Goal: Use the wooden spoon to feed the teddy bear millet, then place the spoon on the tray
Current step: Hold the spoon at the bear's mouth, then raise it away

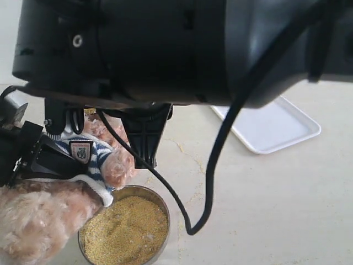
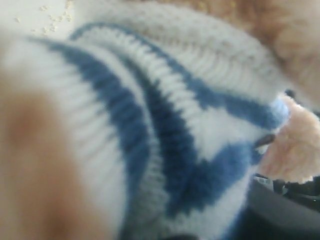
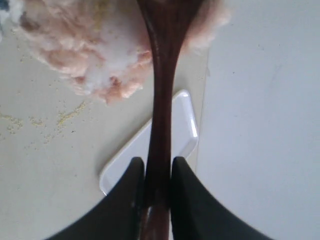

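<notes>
My right claw (image 3: 157,166) is pinching the wooden spoon (image 3: 161,100) by the slim handle, one black finger pressed to each side. The spoon's broad end reaches up against the teddy bear (image 3: 100,50), over its pink-tan fur, and runs out of the wrist view, so I cannot see whether any grain sits in it.

My left claw (image 1: 51,162) lies across the teddy bear's striped shirt, beside the shield badge. That wrist camera is so close that the blue and white knit fills it, and I cannot tell whether the claw is spread or clamped on the bear.

The millet (image 1: 124,229) fills a round steel bowl (image 1: 165,212) that stands right against the teddy bear's fluffy limb, below the shirt. Loose specks of the same grain lie scattered on the bench (image 1: 287,210) just beside the bear.

The tray (image 1: 276,128) rests flat on the bench, well apart from the teddy bear, on the far side of a black cable (image 1: 212,165) that hangs from the arm overhead.
</notes>
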Tool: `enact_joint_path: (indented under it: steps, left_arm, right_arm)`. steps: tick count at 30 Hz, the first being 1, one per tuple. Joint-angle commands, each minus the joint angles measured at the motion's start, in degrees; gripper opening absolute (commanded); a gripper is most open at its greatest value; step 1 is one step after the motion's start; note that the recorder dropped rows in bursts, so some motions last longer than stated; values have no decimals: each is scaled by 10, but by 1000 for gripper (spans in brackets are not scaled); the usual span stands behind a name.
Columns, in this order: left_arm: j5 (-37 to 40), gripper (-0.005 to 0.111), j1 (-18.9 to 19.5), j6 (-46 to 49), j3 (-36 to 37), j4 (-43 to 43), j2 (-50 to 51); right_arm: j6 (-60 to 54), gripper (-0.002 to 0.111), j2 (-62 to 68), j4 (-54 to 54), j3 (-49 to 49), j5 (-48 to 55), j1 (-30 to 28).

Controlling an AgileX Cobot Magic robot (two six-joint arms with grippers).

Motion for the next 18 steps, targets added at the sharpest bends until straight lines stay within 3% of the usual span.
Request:
enact_joint_path:
  steps: [1, 18]
  left_arm:
    - [5, 5, 0, 13, -8, -5, -2]
    - [14, 5, 40, 9, -8, -28, -2]
  right_arm:
    - [31, 0, -4, -23, 4, 1, 3]
    - [56, 0, -4, -87, 7, 1, 35]
